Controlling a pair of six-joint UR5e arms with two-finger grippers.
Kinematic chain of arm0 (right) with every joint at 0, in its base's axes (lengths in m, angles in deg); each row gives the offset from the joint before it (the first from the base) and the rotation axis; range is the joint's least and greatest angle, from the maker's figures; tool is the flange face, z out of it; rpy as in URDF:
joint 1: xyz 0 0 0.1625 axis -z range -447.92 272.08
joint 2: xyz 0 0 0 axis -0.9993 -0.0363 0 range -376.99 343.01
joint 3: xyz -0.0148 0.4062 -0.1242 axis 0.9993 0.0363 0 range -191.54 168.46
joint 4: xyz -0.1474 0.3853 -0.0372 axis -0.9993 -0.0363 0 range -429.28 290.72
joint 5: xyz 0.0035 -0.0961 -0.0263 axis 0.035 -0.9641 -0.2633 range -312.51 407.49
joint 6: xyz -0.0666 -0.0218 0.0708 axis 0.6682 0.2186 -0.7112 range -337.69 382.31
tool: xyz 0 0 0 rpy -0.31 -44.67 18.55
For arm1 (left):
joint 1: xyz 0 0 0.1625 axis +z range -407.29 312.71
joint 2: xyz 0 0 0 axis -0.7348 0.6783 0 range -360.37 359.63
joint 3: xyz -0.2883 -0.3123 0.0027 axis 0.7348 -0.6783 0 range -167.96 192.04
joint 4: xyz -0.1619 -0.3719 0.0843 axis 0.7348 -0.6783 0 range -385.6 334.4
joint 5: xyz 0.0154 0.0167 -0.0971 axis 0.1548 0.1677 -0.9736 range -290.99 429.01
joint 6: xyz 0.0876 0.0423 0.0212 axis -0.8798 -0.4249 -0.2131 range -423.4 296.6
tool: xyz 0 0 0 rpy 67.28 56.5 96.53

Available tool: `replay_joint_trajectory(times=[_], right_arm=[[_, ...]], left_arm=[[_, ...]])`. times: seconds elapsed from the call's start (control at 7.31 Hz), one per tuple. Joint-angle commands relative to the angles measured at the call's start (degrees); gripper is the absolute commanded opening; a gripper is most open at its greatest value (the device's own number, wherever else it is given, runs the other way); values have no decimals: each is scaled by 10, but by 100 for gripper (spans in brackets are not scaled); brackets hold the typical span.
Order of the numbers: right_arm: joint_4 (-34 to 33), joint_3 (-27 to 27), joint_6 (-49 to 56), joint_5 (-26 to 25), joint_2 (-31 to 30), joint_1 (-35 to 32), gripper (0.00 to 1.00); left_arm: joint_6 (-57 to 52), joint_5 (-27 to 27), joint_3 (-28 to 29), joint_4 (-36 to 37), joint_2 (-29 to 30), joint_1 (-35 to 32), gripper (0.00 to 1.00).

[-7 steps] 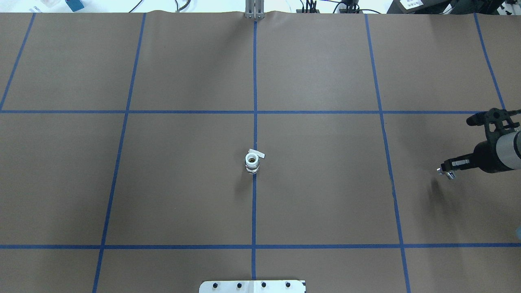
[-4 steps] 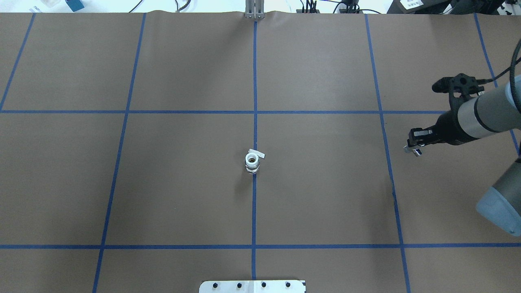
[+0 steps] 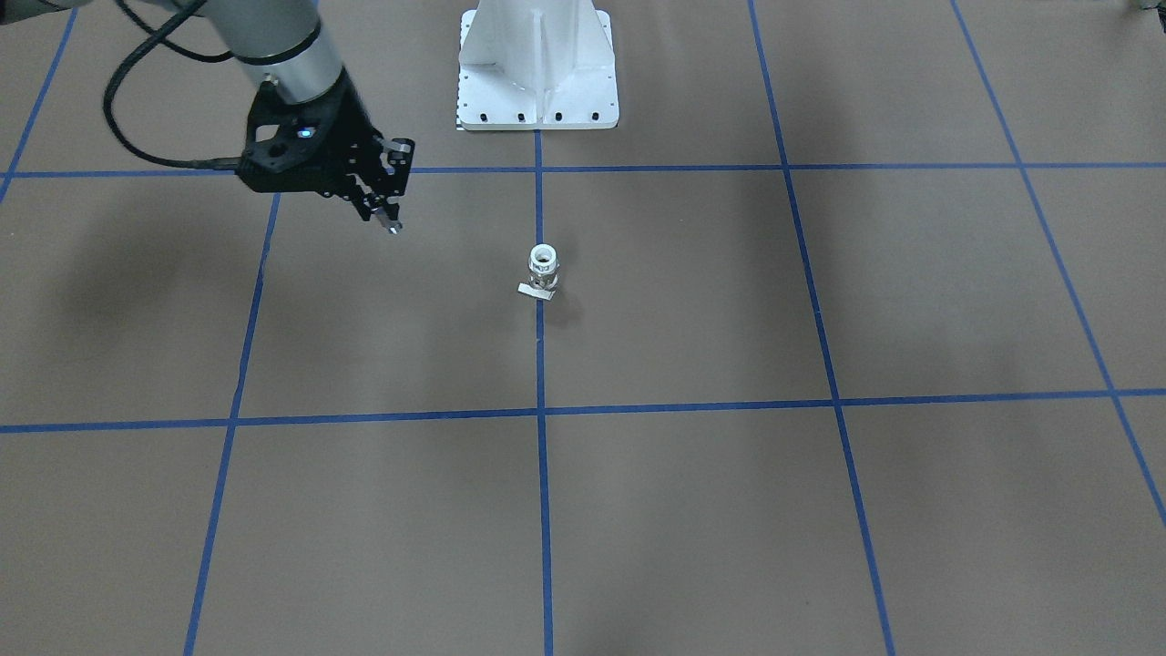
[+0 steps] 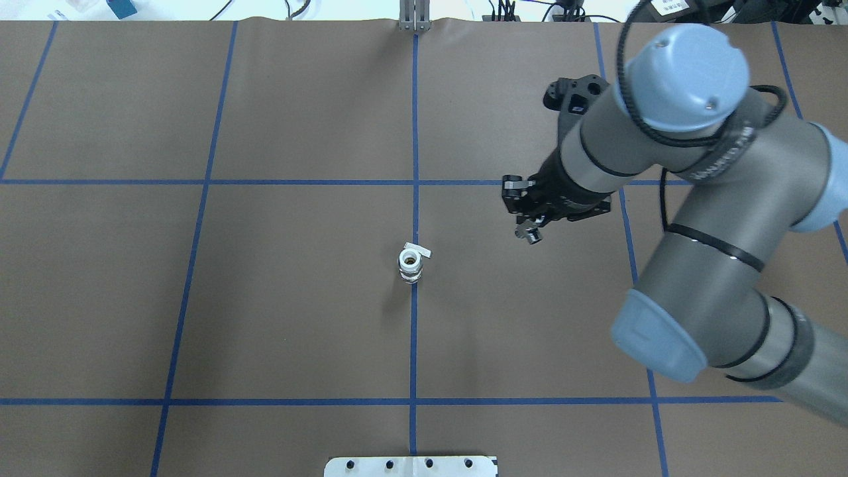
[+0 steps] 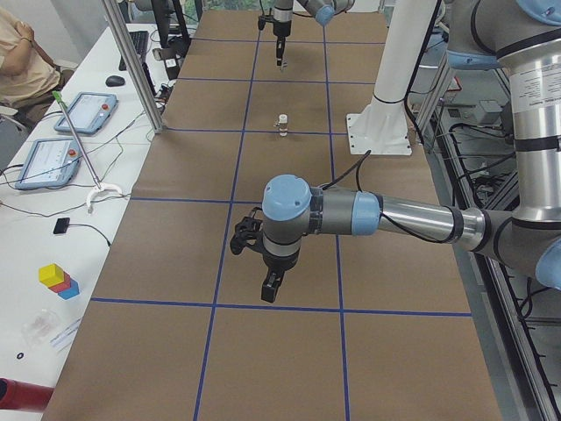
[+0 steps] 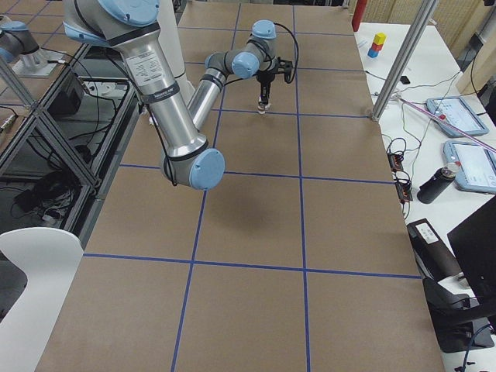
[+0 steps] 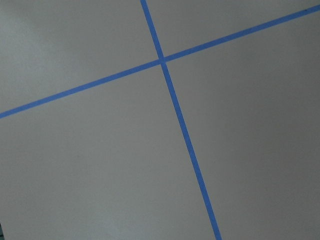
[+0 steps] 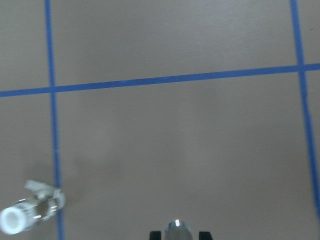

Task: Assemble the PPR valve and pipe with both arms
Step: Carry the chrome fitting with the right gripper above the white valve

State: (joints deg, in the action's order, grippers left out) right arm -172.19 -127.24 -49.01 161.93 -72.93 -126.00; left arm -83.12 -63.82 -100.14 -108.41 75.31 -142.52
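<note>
The PPR valve (image 4: 411, 263) stands upright on the table's middle tape line, round white mouth up, flat tab at its far side; it also shows in the front view (image 3: 543, 267) and low left in the right wrist view (image 8: 30, 212). My right gripper (image 4: 528, 232) is shut on the small silvery pipe (image 8: 178, 231), which sticks out below its fingertips, and hangs above the table to the right of the valve, apart from it (image 3: 390, 223). My left gripper (image 5: 272, 287) shows only in the exterior left view, over bare table far from the valve; I cannot tell whether it is open.
The white bolted pedestal (image 3: 537, 64) stands at the robot's side of the table, its base plate at the near edge (image 4: 411, 466). Blue tape lines (image 7: 177, 115) grid the brown table cover. An aluminium post (image 5: 131, 66) and tablets stand at the operators' side.
My right arm has swung in from the table's right edge toward the middle, carrying the pipe to just right of the valve. The valve has not moved.
</note>
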Motion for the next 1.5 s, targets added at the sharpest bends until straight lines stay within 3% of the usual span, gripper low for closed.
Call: replay_joint_trajectory(times=[0.0,0.14,0.41,0.68,1.37], right_arm=[[-15,108,-85,-52,125,50,0],[-15,162,-113,-77,170,67,0],[-24,209,-147,-95,204,84,0],[-26,224,-147,-118,201,103,0],[-48,228,-147,-120,200,108,0]], left_arm=[[0,-3,1,-1,-6,-1,100],[0,-3,1,-1,-7,-1,100],[0,-3,5,-1,-8,-1,100],[1,-3,6,-1,-8,-1,100],[3,-3,2,-1,-7,0,100]])
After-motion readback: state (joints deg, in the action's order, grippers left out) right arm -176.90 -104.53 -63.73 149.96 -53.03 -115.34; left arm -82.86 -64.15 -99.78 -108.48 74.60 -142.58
